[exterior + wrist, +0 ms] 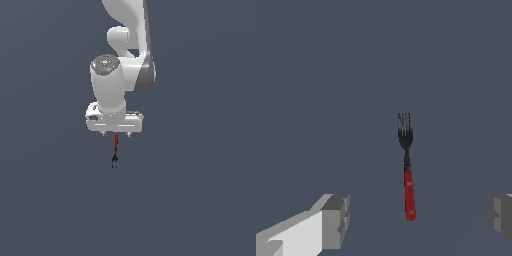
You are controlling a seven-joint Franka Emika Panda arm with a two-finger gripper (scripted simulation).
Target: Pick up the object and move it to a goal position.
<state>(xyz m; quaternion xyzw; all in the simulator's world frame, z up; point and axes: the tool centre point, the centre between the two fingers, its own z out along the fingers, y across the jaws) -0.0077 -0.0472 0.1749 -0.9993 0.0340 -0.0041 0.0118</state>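
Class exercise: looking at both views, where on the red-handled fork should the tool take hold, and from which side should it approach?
Grip the fork on its red handle, the thickest, straightest part, not the dark tines. It lies flat between the open tool's fingers, so come straight down and close across the handle's width.

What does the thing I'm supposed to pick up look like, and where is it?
Find the white arm's hand in the exterior view; the fork lies just past it on the plain dark surface. It is a thin fork with a red handle and dark tines, the only loose item in sight, lined up between the open fingers.
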